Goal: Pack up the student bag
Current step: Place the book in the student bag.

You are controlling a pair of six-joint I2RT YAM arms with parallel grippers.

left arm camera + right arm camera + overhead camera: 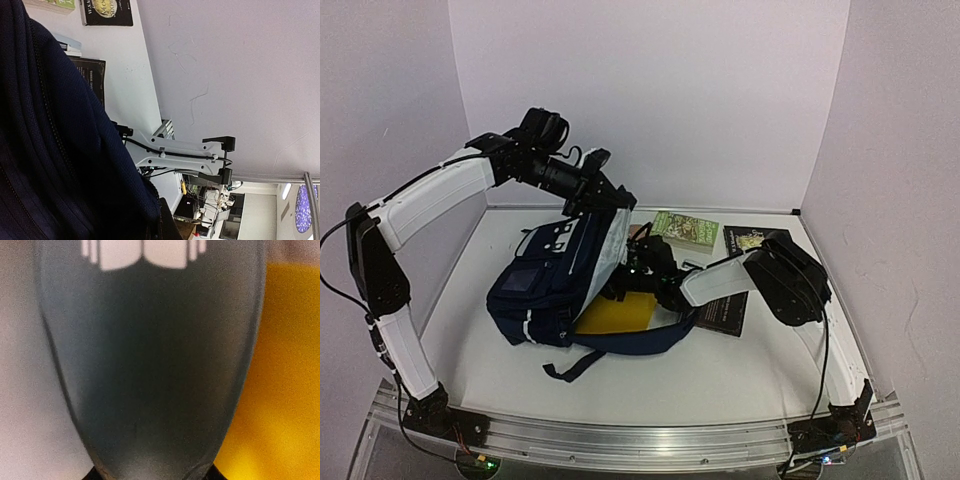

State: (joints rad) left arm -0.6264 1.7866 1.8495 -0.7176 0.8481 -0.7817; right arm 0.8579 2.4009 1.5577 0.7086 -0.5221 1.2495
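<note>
The large navy-blue fabric student bag (545, 285) lies on its side on the white desk (720, 380). The left gripper (603, 200), jaws clenched on its upper rim, holds the mouth open so the right gripper (645, 268) can reach the flat yellow item (615, 318) in the opening. I cannot tell whether the right jaws grasp anything.

Navy student bag (542, 290) lies on its side, mouth open rightward.

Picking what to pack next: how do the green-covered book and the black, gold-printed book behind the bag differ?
The green-covered book lies nearer the navy fabric backpack; the black, gold-printed book lies further right, partly hidden by the right arm. Both rest flat on the white table, unpacked.
</note>
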